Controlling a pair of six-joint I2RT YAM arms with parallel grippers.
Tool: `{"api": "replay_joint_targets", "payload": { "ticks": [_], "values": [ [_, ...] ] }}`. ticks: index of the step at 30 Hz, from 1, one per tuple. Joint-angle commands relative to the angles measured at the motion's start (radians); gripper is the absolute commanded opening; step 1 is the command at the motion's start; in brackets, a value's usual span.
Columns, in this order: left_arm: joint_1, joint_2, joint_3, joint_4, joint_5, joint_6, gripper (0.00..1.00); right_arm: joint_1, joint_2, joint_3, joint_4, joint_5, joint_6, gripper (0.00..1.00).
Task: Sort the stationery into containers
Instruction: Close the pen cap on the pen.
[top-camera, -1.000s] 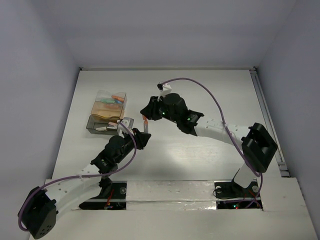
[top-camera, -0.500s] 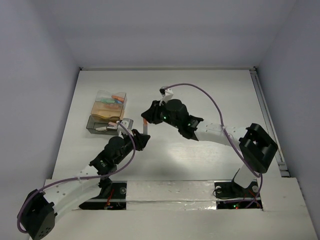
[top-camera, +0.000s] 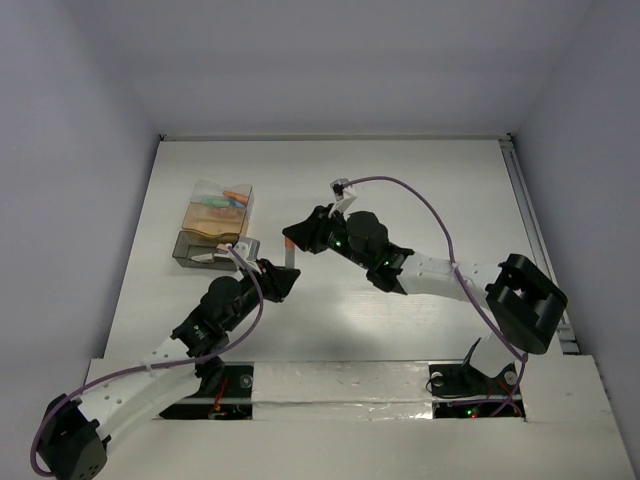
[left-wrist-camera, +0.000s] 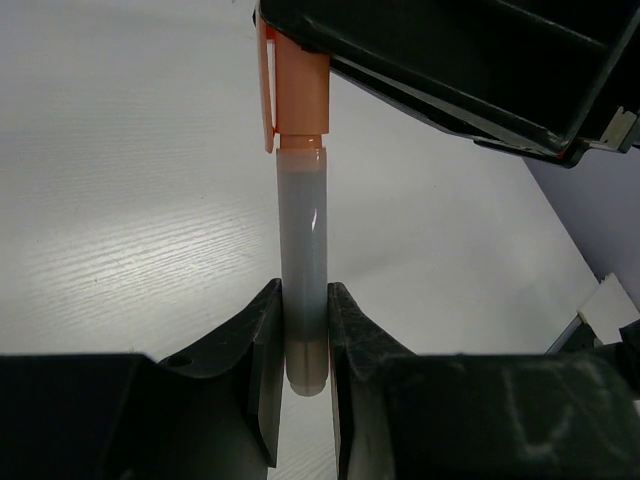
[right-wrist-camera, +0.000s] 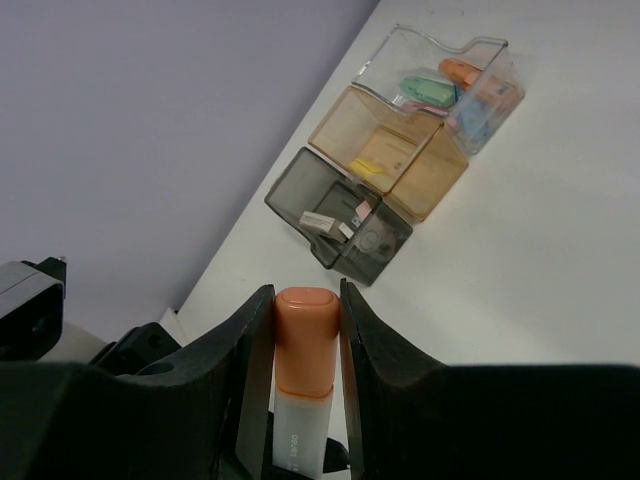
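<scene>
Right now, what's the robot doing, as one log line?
left tool: shut on pen body | right tool: shut on orange cap | box: partly filled

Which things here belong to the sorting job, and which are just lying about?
Job: orange-capped highlighter, gripped by left fingers and right fingers; compartment organizer; sorted pieces inside it.
Lying about: purple cable; side rail.
</scene>
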Motion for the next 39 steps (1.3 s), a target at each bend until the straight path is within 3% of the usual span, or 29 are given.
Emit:
{"api": "replay_joint_targets", "payload": {
  "ticks": [1,14,28,39],
  "values": [
    [0.004,-0.005,0.041,0.091,-0.017,-0.014,0.00,0.014,-0.045,-0.025,0.084,-0.056,0.044,0.06],
    [0.004,-0.051,0.099,0.045,-0.048,-0.015,0.00,0.032,-0.060,-0.056,0.032,-0.095,0.055,0.04],
    [0.004,0.012,0.122,0.049,-0.112,-0.004,0.00,0.104,-0.059,0.088,-0.363,0.108,-0.002,0.03],
    [0.004,0.036,0.137,0.077,-0.157,0.017,0.00,0.143,-0.045,0.095,-0.396,0.114,-0.002,0.00]
  ]
}}
